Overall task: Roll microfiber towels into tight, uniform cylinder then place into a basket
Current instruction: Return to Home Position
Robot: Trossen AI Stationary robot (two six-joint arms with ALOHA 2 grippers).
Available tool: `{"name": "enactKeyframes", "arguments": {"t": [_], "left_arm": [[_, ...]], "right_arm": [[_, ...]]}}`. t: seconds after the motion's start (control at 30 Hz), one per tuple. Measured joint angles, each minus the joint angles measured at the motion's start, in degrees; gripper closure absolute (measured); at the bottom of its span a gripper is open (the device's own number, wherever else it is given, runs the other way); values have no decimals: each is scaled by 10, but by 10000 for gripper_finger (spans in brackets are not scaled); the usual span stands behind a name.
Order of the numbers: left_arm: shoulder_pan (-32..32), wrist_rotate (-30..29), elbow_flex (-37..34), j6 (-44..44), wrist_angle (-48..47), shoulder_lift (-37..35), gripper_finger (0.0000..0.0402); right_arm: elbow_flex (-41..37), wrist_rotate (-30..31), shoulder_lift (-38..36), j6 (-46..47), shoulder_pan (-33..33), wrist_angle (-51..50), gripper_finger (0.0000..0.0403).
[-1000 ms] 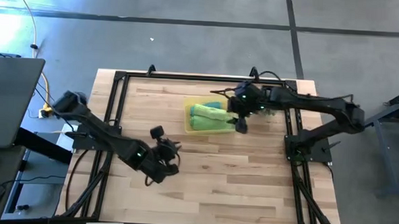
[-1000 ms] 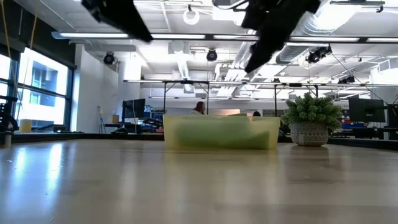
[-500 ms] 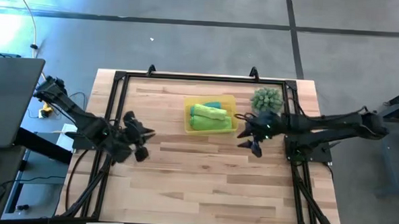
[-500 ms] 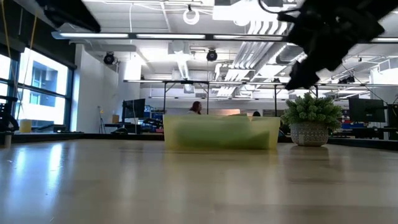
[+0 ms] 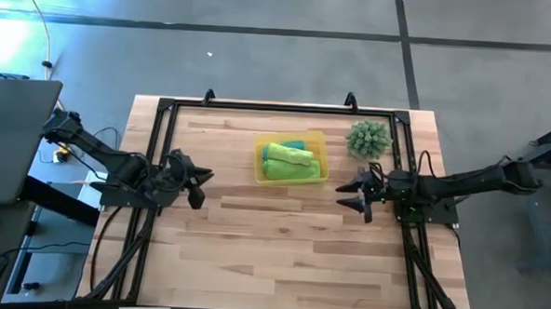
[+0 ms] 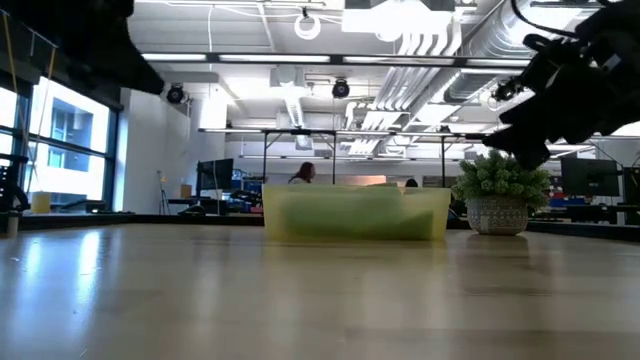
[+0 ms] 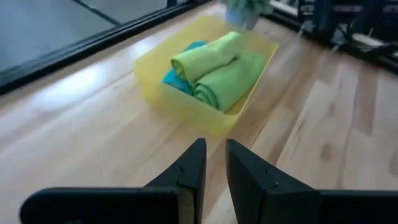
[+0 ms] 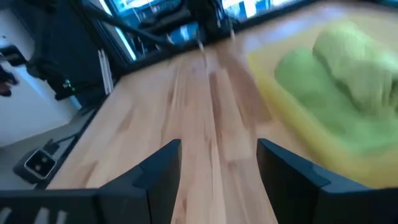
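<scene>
- The three rolled microfiber towels (image 5: 288, 161), two lime-green and one teal, lie packed in the shallow translucent yellow plastic basket (image 5: 259, 164) on the wooden table (image 5: 281, 248).
- They look soft and light; pinch a roll mid-length.
- Left gripper (image 5: 196, 180): narrow, empty.
- Right gripper (image 5: 349, 196): wide, empty.

Teal towel (image 7: 177, 73) mostly hidden under green rolls, basket (image 8: 292, 112) blurred and cut off

Grey floor (image 5: 261, 70), ceiling lights (image 6: 305, 25) (bright), window (image 6: 60, 150)
</scene>
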Motion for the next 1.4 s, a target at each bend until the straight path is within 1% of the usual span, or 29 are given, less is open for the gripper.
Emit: {"name": "enactKeyframes", "arguments": {"t": [0.1, 0.17, 0.23, 0.33, 0.43, 0.53, 0.63, 0.73, 0.8, 0.97, 1.03, 1.2, 1.27, 1.4], "left_arm": [[12, 23, -37, -14, 15, -14, 351], [17, 30, -58, -11, 79, -16, 351], [24, 34, -86, 1, 114, -25, 351], [30, 47, -131, 45, 253, -24, 351], [37, 90, -182, 101, 390, -16, 351], [48, 117, -230, 140, 503, -12, 351], [59, 126, -272, 157, 591, -7, 351], [74, 138, -303, 167, 656, -7, 351], [85, 146, -318, 176, 679, -6, 351], [116, 158, -318, 211, 651, -6, 351], [127, 153, -318, 220, 644, -6, 351], [140, 115, -318, 198, 634, -6, 351], [139, 115, -318, 196, 629, -6, 351], [139, 134, -318, 196, 627, -6, 351]], "right_arm": [[1, 14, -18, -20, 6, -10, 204], [1, 15, -26, -37, 11, -2, 204], [1, 14, -30, -54, 13, 2, 204], [1, 6, -32, -78, 15, 6, 204], [1, 4, -36, -82, 15, 6, 204], [1, 0, -36, -72, 15, 11, 204], [1, -14, -36, -72, 15, 11, 204], [1, -27, -36, -72, 15, 12, 204], [1, -21, -36, -72, 15, 12, 204], [1, 3, -36, -69, 13, 11, 204], [0, 4, -36, -69, 13, 11, 204], [0, 4, -36, -67, 13, 7, 204], [0, 4, -36, -67, 13, 5, 204], [0, 4, -36, -67, 13, -9, 204]]}}
